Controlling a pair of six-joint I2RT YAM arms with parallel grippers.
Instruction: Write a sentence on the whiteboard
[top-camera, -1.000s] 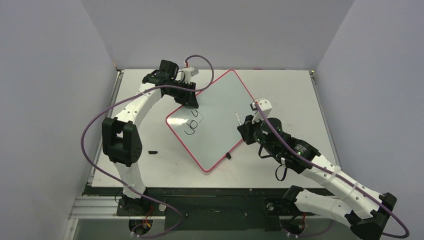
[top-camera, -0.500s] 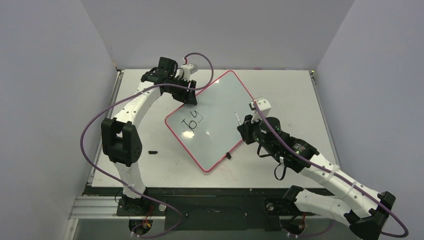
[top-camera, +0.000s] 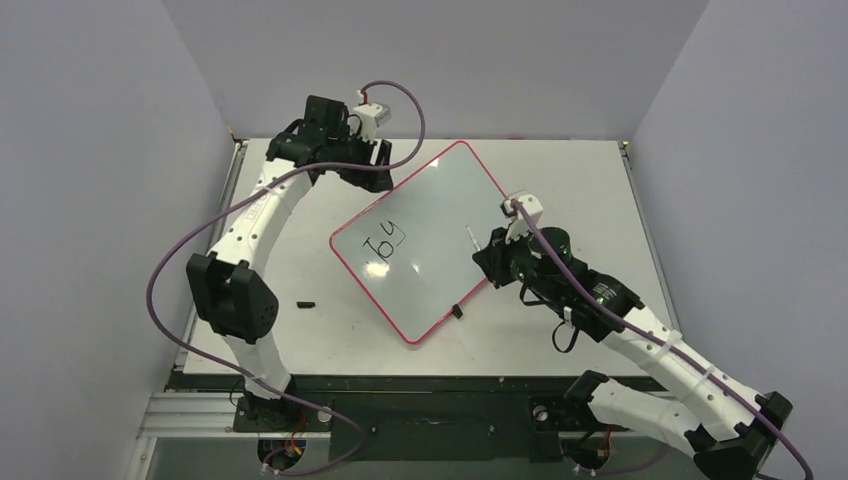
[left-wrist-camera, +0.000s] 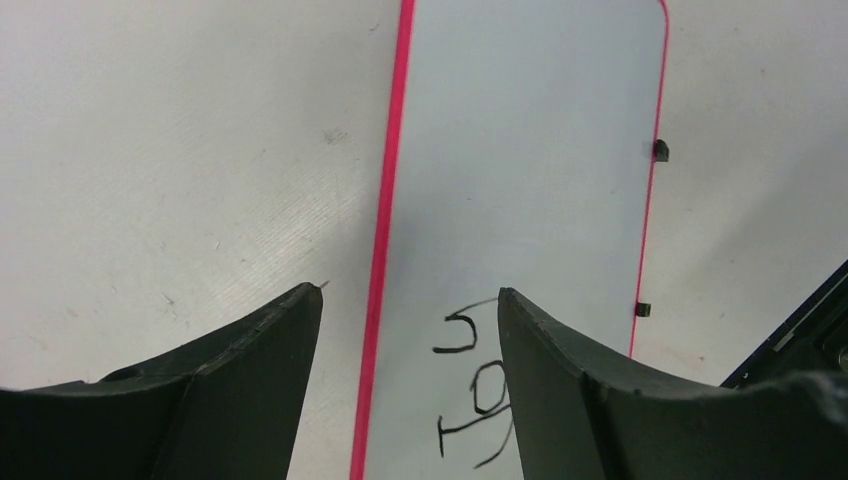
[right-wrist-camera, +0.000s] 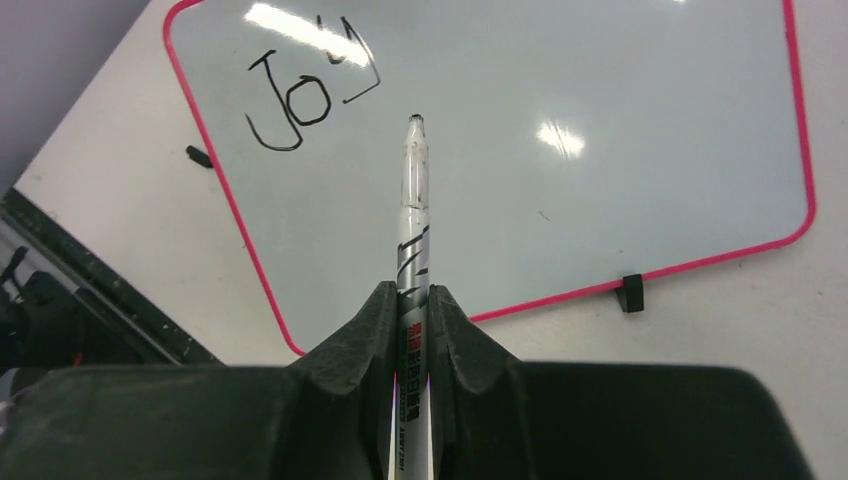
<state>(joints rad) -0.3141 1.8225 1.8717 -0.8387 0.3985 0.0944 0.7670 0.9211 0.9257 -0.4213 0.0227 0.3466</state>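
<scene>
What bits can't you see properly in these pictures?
- Left wrist view: the word Joy, cut off by one finger.
- Right wrist view: the marker, lower barrel hidden between the jaws, print too small.
- Top view: a black bit beside the whiteboard, too tiny to name.

From my station I count one whiteboard (top-camera: 430, 215) on the worktop (top-camera: 590, 190), with one written word (right-wrist-camera: 300, 95) of three letters. There is one marker (right-wrist-camera: 413, 215). I count two black clips, the far clip (left-wrist-camera: 660, 150) and the near clip (left-wrist-camera: 643, 309), one small black piece (top-camera: 307, 302), and two arms, the left arm (top-camera: 255, 215) and the right arm (top-camera: 640, 335).
</scene>
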